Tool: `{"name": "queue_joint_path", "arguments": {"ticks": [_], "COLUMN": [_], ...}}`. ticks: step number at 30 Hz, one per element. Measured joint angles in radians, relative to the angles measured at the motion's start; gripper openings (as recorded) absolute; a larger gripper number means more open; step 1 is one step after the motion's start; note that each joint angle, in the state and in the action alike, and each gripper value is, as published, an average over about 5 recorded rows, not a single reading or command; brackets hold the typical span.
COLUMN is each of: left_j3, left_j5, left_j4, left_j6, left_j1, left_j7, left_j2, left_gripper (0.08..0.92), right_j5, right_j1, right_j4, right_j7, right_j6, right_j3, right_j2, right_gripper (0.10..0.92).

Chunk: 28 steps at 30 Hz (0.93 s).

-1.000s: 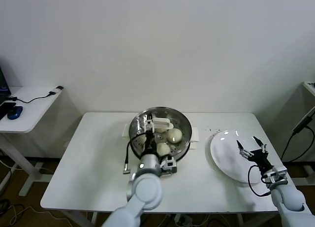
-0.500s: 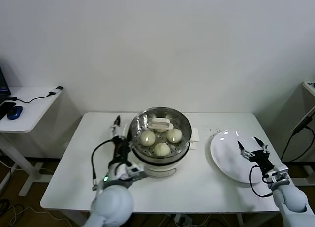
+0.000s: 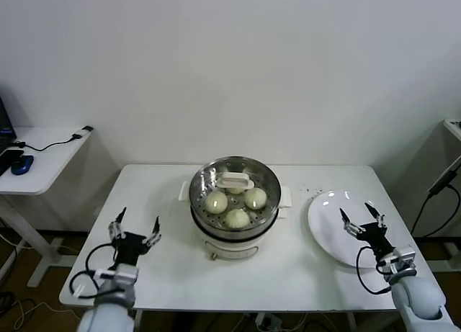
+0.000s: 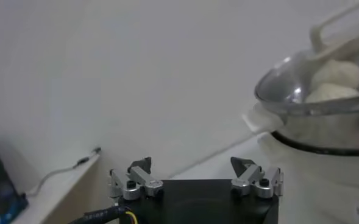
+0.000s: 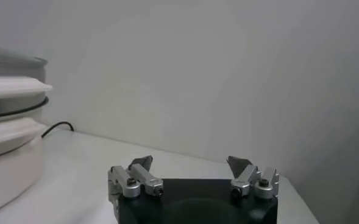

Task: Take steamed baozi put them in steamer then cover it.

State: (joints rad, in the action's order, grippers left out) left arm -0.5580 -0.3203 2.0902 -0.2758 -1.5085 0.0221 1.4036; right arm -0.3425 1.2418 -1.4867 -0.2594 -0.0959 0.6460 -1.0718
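Baozi [image 3: 237, 217], smooth doughy domes, under our glass cover [image 3: 234, 187]; left gripper [image 3: 134, 230] and right gripper [image 3: 361, 219] spread wide, empty.

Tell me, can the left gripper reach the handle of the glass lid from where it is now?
Probably yes. The left gripper is open and empty, and the table shows nothing between it and the steamer. The white handle stands on the lid, uncovered.

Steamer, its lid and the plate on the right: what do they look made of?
Steamer: polished steel by the look, with mirror-bright walls, on a matte white, likely plastic base. Lid: apparently clear glass, since the baozi show through it, with a white, probably plastic handle. Plate: glossy white, ceramic or melamine; a highlight glints on it.
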Motion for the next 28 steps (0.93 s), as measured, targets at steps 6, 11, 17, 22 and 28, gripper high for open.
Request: {"name": "queue_joint_path", "arguments": {"ticks": [6, 11, 17, 22, 28], "left_j3": [-0.088, -0.124, -0.154, -0.173, -0.186], "left_j5": [0.167, 0.236, 0.276, 0.291, 0.301], "left_j4": [-0.039, -0.056, -0.064, -0.068, -0.067], "left_j6": [0.191, 0.278, 0.334, 0.366, 0.387], "left_j1": [-0.08, -0.119, -0.143, -0.163, -0.179], "left_j7": [0.015, 0.018, 0.014, 0.005, -0.002], "left_j2": [0.029, 0.044, 0.049, 0.053, 0.057], "left_gripper": [0.823, 0.823, 0.823, 0.823, 0.823], "right_j5": [0.0, -0.01, -0.02, -0.023, -0.025], "right_j1": [0.03, 0.056, 0.087, 0.105, 0.116], "right_j4": [-0.047, -0.08, -0.111, -0.123, -0.132], "right_j7": [-0.007, -0.018, -0.029, -0.038, -0.041], "right_j6": [0.015, 0.023, 0.03, 0.032, 0.036], "right_j3": [0.011, 0.021, 0.032, 0.036, 0.039], "right_j2": [-0.016, -0.024, -0.031, -0.036, -0.038], "right_gripper": [0.823, 0.823, 0.823, 0.823, 0.823]}}
